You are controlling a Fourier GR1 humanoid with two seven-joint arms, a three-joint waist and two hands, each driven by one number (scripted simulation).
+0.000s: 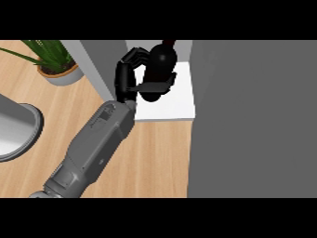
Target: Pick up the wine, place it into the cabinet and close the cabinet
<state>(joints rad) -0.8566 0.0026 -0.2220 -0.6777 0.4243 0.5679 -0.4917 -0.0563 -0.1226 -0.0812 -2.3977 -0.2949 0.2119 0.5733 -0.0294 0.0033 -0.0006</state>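
Note:
The dark wine bottle (162,59) stands over the white cabinet shelf (173,106), in the cabinet's opening. My left hand (126,74) is shut on it: the fingers curl round its left side and the thumb crosses its lower body, above the base. The grey forearm runs in from the lower left. The cabinet's grey door (257,116) stands open and fills the right side of the head view. My right hand does not show.
A potted plant (59,67) stands on the wooden floor (154,158) just left of the cabinet's grey side wall (99,65). A large grey round vessel (6,130) lies at the left edge.

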